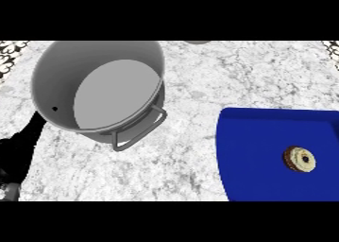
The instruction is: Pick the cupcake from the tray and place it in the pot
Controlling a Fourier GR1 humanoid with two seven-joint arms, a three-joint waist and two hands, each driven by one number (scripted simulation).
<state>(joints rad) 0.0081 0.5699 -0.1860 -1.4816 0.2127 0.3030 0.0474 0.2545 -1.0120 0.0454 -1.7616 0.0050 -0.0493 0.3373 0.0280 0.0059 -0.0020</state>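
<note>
**Cupcake waiting on the tray, pot standing ready**

Head view: cupcake [300, 159] is sitting on the blue tray [255, 156], toward the tray's right side and about midway between its far and near edges, with nothing touching it. It is showing its round top with a dark centre, so it is probably lying where a hand coming in from the right could close on it from above. The tray is lying at the worktop's [199, 85] near right corner, running out past the near edge of what is visible.

The grey pot [95, 85] is standing toward the worktop's far left, well apart from the tray, its mouth open and its inside showing bare, so it is ready to receive the cupcake. One loop handle is pointing toward the tray side.

The left hand [15, 151] is showing at the worktop's left edge, just beside the pot's wall; it reads only as a dark shape, so I cannot tell whether it is released or clenched. The right hand is not showing at all. By my judgement the pick is not yet begun.
</note>
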